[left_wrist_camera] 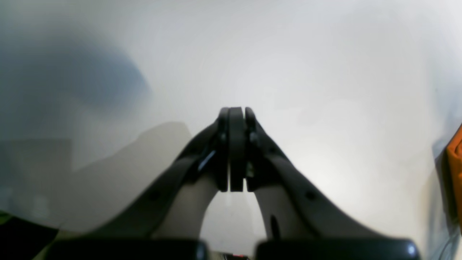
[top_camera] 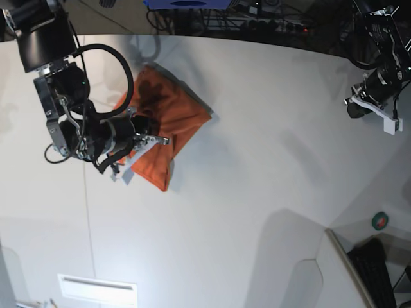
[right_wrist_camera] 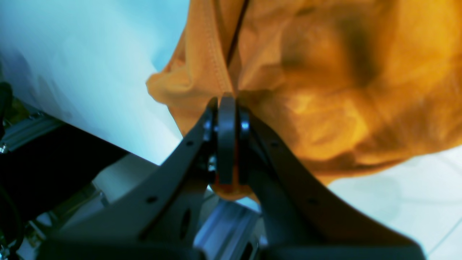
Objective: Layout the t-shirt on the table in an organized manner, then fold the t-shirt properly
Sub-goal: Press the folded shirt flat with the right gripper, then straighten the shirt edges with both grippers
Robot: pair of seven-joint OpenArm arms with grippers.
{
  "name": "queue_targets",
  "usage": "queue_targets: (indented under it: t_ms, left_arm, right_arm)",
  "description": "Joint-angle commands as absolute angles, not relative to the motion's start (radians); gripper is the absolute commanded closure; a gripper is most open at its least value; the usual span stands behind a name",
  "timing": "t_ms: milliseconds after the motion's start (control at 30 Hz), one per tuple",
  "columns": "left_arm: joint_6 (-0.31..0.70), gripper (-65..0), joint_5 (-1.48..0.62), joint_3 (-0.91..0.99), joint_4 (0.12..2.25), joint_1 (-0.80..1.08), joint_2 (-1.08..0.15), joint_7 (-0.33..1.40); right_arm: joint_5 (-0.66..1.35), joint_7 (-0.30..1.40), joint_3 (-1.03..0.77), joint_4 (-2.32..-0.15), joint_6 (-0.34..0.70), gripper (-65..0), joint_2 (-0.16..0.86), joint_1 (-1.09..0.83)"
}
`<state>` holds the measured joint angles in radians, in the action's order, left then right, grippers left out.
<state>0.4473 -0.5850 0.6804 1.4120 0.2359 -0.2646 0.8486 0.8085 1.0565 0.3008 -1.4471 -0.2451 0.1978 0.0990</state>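
**A:** Left wrist view first. Left gripper (left_wrist_camera: 236,115) with jaws pressed together on nothing, hanging over bare white worktop (left_wrist_camera: 306,90). Only a sliver of the orange t-shirt (left_wrist_camera: 455,159) at the far right edge — well apart from this arm.

**B:** Right wrist view, then. Right gripper (right_wrist_camera: 226,104) with jaws clamped on a stitched hem of the t-shirt (right_wrist_camera: 325,90); a bit of orange cloth poking out below the pads. Rest of the garment bunched and rumpled beyond the tips, resting on the worktop (right_wrist_camera: 397,187). Neck tag not visible.

**A:** Base view? Shows what neither wrist can: the whole t-shirt (top_camera: 173,115) as a crumpled, roughly folded-over heap near the far left of the worktop (top_camera: 257,192), sleeves and neckline not distinguishable. Right gripper (top_camera: 157,140) at the heap's near edge, left gripper (top_camera: 371,109) in motion off toward the opposite side, well away.

**B:** Step in hand, by judgement: still the laying-out, not the folding — one edge pinched, nothing spread flat.

**A:** Next move likely calls for drawing that hem outward to open the heap, and for bringing the empty left arm across to take a second edge. Risk of dragging the bundle whole rather than unfurling it.
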Motion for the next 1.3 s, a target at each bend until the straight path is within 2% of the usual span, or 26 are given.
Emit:
queue_targets:
  t_ms: [0, 100, 233, 400, 467, 500, 533, 600, 667, 733, 833, 933, 1033, 1167, 1267]
  left_arm:
    - [0.450, 0.0, -0.601, 0.656, 1.426, 0.231, -0.278, 0.834]
    - [0.449, 0.0, -0.601, 0.588, 1.429, 0.231, -0.278, 0.834]
    - [0.449, 0.0, -0.601, 0.510, 1.429, 0.219, -0.277, 0.834]
    - [0.449, 0.0, -0.601, 0.433, 1.428, 0.197, -0.275, 0.834]
    - [0.449, 0.0, -0.601, 0.390, 1.428, 0.177, -0.272, 0.834]
    - [0.447, 0.0, -0.601, 0.366, 1.428, 0.170, -0.265, 0.834]
    - [0.447, 0.0, -0.601, 0.346, 1.428, 0.162, -0.257, 0.834]
    - [0.447, 0.0, -0.576, 0.298, 1.428, 0.140, -0.236, 0.834]
    - [0.447, 0.0, -0.512, 0.251, 1.428, 0.114, -0.200, 0.834]
    - [0.447, 0.0, -0.414, 0.200, 1.428, 0.087, -0.147, 0.834]
    - [0.447, 0.0, -0.272, 0.130, 1.428, 0.056, -0.071, 0.809]
    - [0.447, 0.0, -0.165, 0.050, 1.426, 0.044, -0.021, 0.685]
    - [0.447, 0.0, -0.145, 0.008, 1.423, 0.019, 0.018, 0.645]
    - [0.447, 0.0, -0.139, -0.027, 1.314, -0.022, 0.038, 0.648]
    - [0.447, 0.0, -0.139, -0.056, 1.239, -0.019, 0.036, 0.645]
  right_arm:
    - [0.823, 1.043, 0.297, -1.457, -0.239, 0.0, 0.200, 0.116]
    - [0.825, 1.023, 0.298, -1.460, -0.222, 0.0, 0.194, 0.127]
    - [0.823, 1.024, 0.297, -1.455, -0.137, 0.0, 0.180, 0.147]
    - [0.829, 1.067, 0.295, -1.494, -0.134, -0.5, 0.177, 0.151]
    - [0.829, 1.072, 0.291, -1.558, -0.134, -13.7, 0.180, 0.140]
    - [0.826, 1.072, 0.289, -1.598, -0.137, -17.9, 0.188, 0.124]
    - [0.823, 1.069, 0.278, -1.650, -0.140, -19.2, 0.208, 0.107]
    - [0.822, 1.030, 0.213, -1.744, -0.142, -18.3, 0.223, 0.051]
    - [0.822, 0.992, 0.114, -1.799, -0.150, -13.2, 0.225, -0.015]
    - [0.822, 0.983, 0.033, -1.821, -0.165, 0.0, 0.219, -0.076]
    - [0.822, 0.983, 0.005, -1.817, -0.165, 0.0, 0.225, -0.116]
    - [0.822, 0.974, 0.002, -1.816, -0.165, 0.0, 0.225, -0.151]
    - [0.803, 0.975, -0.013, -1.797, -0.168, 0.0, 0.226, -0.160]
    - [0.638, 0.974, -0.039, -1.705, -0.219, 0.0, 0.217, -0.160]
    - [0.544, 0.970, -0.041, -1.675, -0.220, 0.0, 0.217, -0.160]
